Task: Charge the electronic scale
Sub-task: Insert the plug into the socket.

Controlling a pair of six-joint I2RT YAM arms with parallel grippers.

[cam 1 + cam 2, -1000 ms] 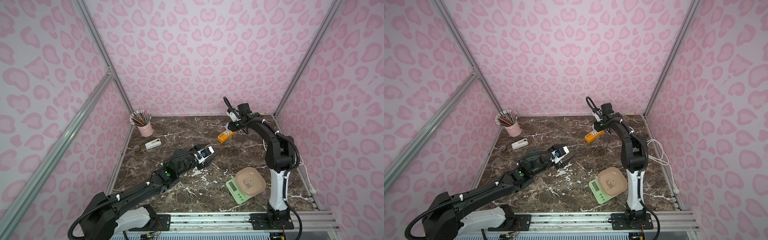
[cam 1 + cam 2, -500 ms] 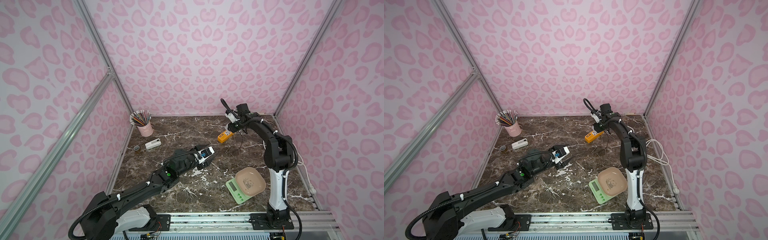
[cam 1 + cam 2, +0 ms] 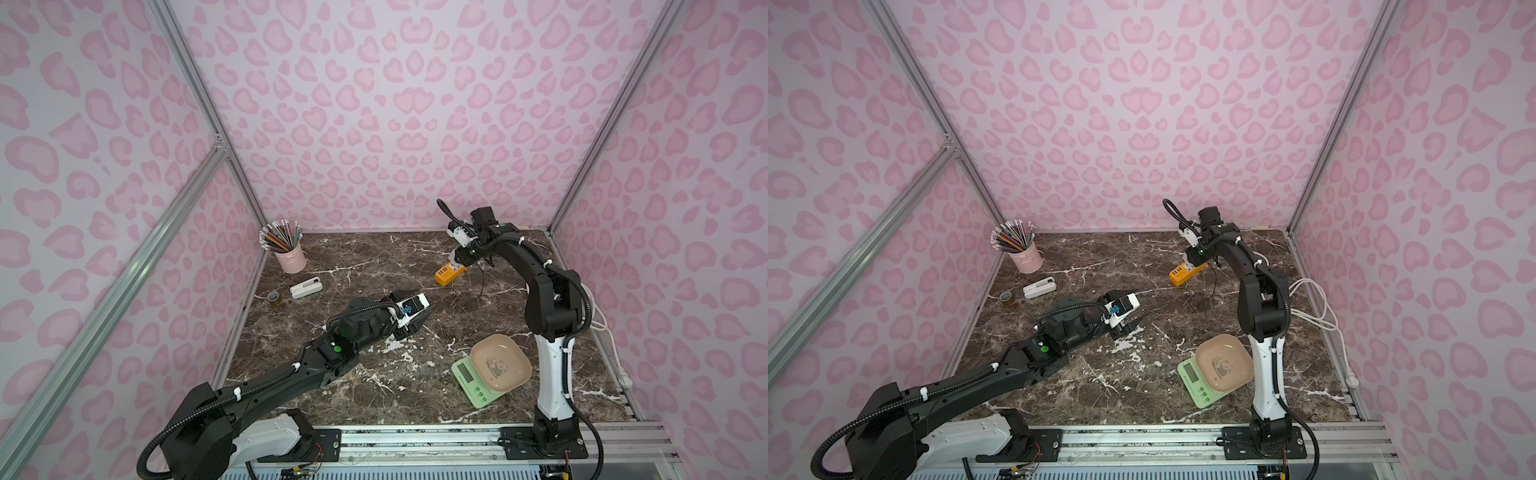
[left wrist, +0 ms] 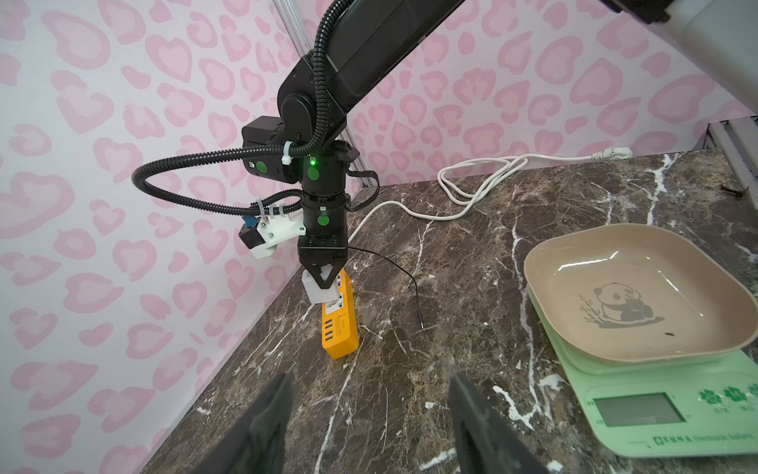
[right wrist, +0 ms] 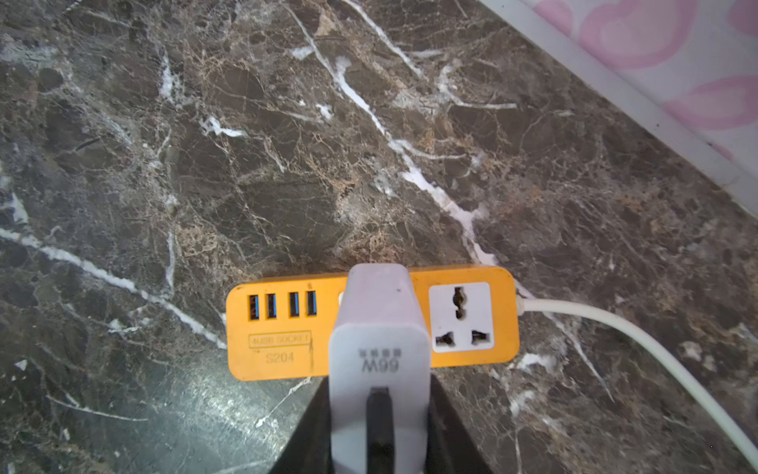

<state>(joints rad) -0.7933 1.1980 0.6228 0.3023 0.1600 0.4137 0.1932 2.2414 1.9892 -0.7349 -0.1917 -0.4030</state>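
1 electronic scale [image 3: 466, 375], pale green, beige panda tray; 1 orange power strip [image 5: 283, 332]; right gripper [image 4: 324, 279] clamps 1 white charger [image 5: 379, 369]; left gripper [image 4: 370, 381] gapes empty.

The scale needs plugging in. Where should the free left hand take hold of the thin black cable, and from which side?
Probably pinch the black cable at its stiff plug tip, coming from the side away from the power strip. That end sits down at the bare marble, apart from strip and electronic scale.
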